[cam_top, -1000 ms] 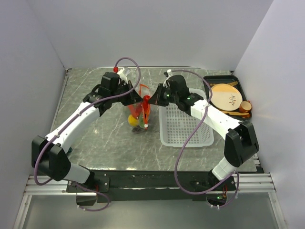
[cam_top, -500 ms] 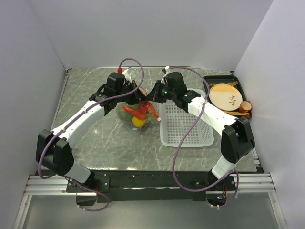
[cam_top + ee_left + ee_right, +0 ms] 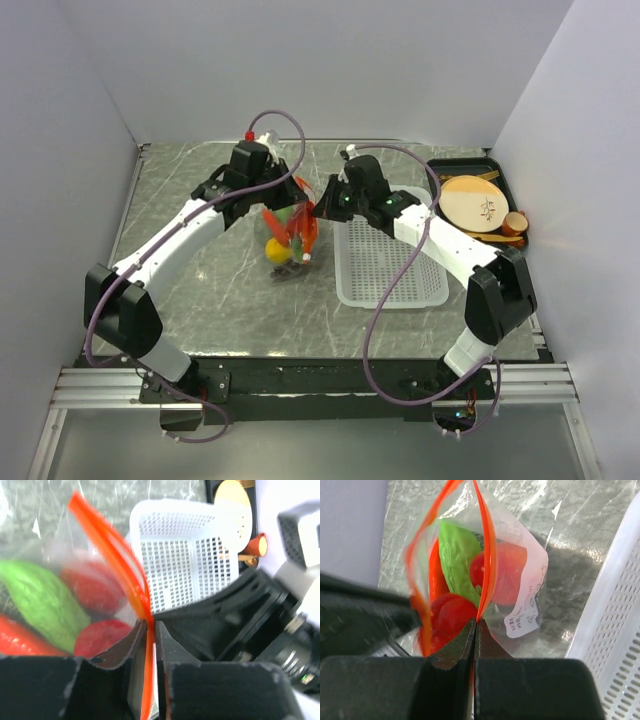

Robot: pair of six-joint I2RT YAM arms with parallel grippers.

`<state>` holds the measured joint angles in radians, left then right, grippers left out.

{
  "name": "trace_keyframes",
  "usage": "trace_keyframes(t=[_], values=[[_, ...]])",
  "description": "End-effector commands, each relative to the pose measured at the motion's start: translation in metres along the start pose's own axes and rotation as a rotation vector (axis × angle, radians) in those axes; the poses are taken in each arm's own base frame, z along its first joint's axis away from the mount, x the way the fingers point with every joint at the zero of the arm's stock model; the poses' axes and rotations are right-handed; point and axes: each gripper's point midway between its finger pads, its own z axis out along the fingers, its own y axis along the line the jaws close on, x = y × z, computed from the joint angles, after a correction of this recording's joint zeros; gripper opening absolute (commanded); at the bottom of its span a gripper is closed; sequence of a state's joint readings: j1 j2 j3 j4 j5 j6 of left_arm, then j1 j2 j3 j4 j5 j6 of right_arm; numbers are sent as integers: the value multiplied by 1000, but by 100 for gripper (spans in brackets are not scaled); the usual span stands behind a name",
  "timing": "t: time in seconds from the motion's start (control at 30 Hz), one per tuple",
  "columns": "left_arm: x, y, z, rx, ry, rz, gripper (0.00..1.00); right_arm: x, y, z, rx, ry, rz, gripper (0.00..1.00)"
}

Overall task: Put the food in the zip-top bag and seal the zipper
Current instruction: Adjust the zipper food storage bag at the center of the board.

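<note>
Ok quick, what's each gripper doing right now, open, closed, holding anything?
Left gripper: just opening around the zipper of the zip-top bag.
Right gripper: shut on the zipper.

Zip-top bag (image 3: 516,535): clear, crinkly, glossy plastic film. Zipper (image 3: 492,550): smooth orange-red plastic strip. Food (image 3: 451,617): red pieces smooth, semi-gloss. Basket (image 3: 190,555): white perforated plastic, matt. Table (image 3: 220,290): grey marbled surface, slight sheen.

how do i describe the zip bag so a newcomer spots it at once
On the grey marble table, look left of the white perforated basket. The zip-top bag is there, its mouth pinched in the fingers of the right gripper, with the left gripper opening around it. Unlike anything nearby, it is clear crinkly plastic with an orange-red zipper along its mouth and colourful toy food inside.
</note>
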<state>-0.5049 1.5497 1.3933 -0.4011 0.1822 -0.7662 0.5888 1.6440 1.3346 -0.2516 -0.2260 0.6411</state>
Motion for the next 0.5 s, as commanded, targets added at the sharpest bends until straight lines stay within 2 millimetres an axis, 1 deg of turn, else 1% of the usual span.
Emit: trace_keyframes(t=[0.0,0.07,0.1,0.13,0.17,0.23,0.27,0.3,0.33,0.37,0.4,0.43,0.47], values=[[-23,-16,1,5,-30,57,24,-18,26,-30,-59,-84,-28,0],[-19,-15,6,0,-6,71,32,-18,26,-33,-62,-93,-26,0],[-20,-17,6,7,-2,76,33,-18,27,-33,-66,-94,-24,0],[-17,-16,7,6,11,82,28,-17,26,-33,-68,-92,-23,0],[-13,-16,11,7,24,84,27,-17,27,-34,-75,-92,-20,0],[-10,-16,10,6,33,69,33,-15,26,-33,-73,-90,-15,0],[-14,-23,6,29,13,74,37,-14,26,-34,-75,-88,-15,0],[-12,-20,4,28,7,70,44,-14,25,-34,-73,-90,-14,0],[-14,-23,0,38,-9,59,46,-12,23,-33,-67,-91,-8,0],[-27,-37,-15,85,-74,69,48,-12,22,-33,-66,-92,-4,0],[-25,-32,-17,78,-91,66,51,-10,21,-33,-63,-89,-6,0],[-28,-34,-24,85,-118,58,53,-10,19,-32,-56,-88,-2,0],[-36,-40,-41,103,-165,61,56,-8,16,-31,-48,-85,1,0]])
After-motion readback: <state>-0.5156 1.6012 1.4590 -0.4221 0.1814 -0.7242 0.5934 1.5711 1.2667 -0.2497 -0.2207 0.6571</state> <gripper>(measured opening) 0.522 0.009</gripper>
